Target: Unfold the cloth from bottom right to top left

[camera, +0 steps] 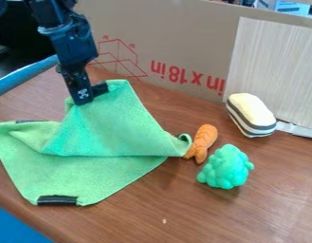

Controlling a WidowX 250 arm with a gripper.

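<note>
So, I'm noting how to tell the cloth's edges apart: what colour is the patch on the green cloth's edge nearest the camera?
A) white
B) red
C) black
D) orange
C: a black patch lies along the near edge of the green cloth, at its left end.

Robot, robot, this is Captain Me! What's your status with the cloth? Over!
Claw pinching green cloth, part lifted. Cloth still partly folded over itself. Orange toy right by cloth's edge, might get in the way. Over.
</note>
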